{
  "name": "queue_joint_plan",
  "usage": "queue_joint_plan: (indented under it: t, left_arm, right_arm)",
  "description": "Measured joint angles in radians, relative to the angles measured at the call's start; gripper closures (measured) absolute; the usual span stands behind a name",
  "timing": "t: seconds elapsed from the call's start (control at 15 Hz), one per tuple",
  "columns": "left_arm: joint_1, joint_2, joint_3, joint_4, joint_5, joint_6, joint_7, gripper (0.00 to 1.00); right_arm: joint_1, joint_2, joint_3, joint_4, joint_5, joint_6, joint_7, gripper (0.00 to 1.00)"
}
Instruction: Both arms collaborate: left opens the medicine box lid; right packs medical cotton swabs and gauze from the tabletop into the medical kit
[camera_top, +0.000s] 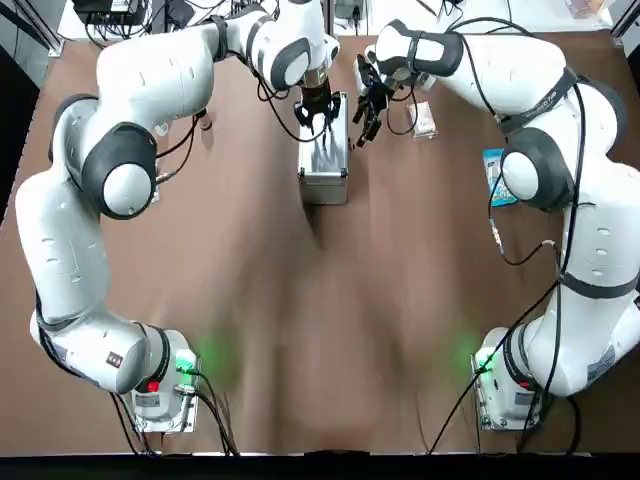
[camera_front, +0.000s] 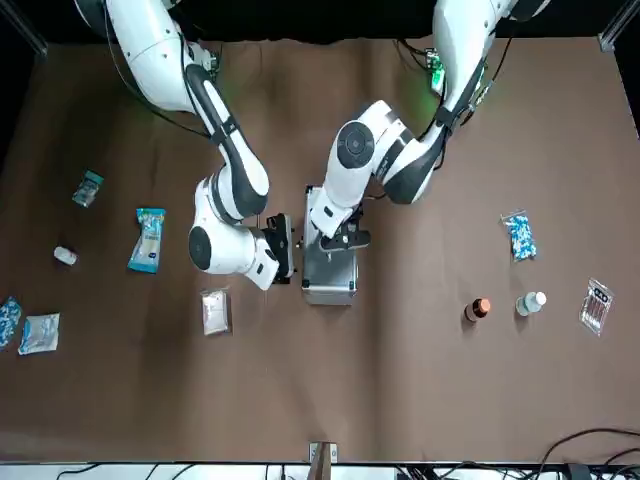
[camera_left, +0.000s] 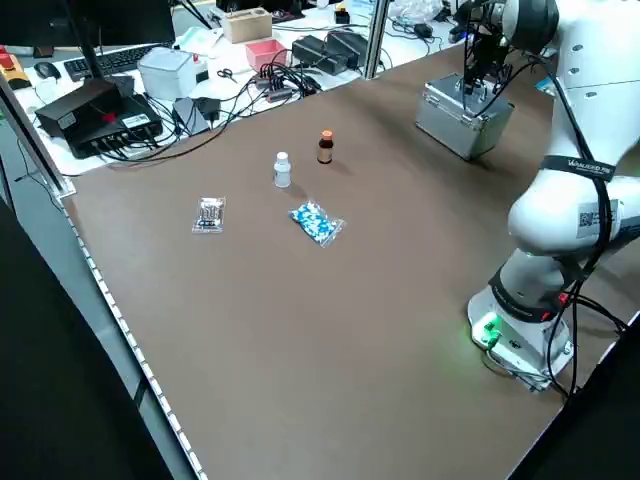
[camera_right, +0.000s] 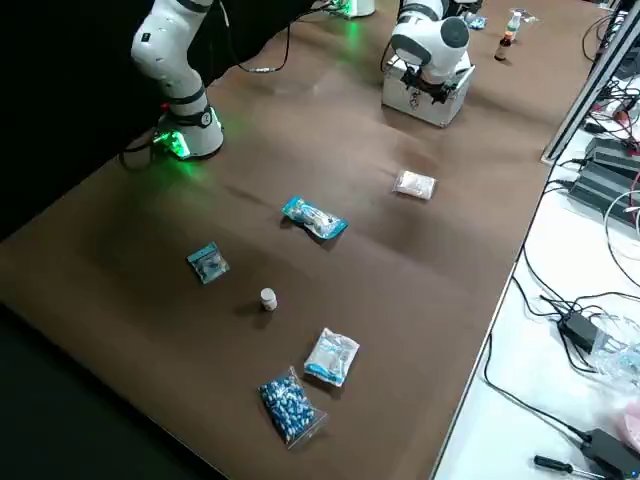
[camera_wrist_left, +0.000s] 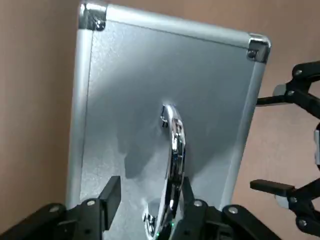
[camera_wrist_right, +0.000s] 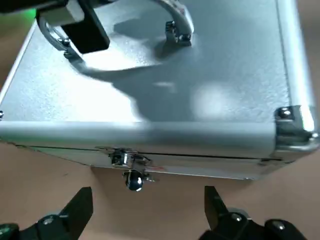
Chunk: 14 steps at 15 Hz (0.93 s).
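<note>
Currently left pincer (camera_wrist_left: 151, 185) open at handle (camera_wrist_left: 176, 155), right pincer (camera_wrist_right: 148, 192) open near latch (camera_wrist_right: 127, 160); blue packet (camera_right: 314, 217) print illegible

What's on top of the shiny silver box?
A curved metal handle sits on the lid, with the left robot hand right at it, fingers open around it. The lid is down, so whatever's inside can't be seen.

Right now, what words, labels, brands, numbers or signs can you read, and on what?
No text can be read in full anywhere.
Blue packet: white print, too small to read.
Clear packet: dark print, too small.
Left arm: small label, too small.
Case: no lettering shows on its lid.
</note>
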<state>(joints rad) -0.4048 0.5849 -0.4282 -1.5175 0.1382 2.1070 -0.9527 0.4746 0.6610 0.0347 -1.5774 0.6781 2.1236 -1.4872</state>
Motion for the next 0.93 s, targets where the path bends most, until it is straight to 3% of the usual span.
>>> queue_joint_plan:
  t: [0.13,0.27,0.47,0.93]
  left_arm:
    - [-0.006,0.002,0.000,0.000,0.006,0.000,-0.018,0.56]
    - [-0.008,0.002,0.000,0.000,0.006,0.000,-0.048,0.61]
    - [-0.009,0.004,0.000,0.002,0.008,0.002,-0.063,0.90]
    - [-0.009,0.008,0.000,0.005,0.007,0.002,-0.068,0.91]
  right_arm:
    - [0.001,0.000,0.002,-0.020,0.040,0.000,-0.038,0.01]
    - [0.003,0.000,0.005,-0.037,0.070,0.000,-0.102,0.01]
    - [0.005,0.000,0.011,-0.045,0.103,0.000,-0.164,0.01]
    - [0.004,-0.019,0.009,-0.080,0.152,0.007,-0.194,0.04]
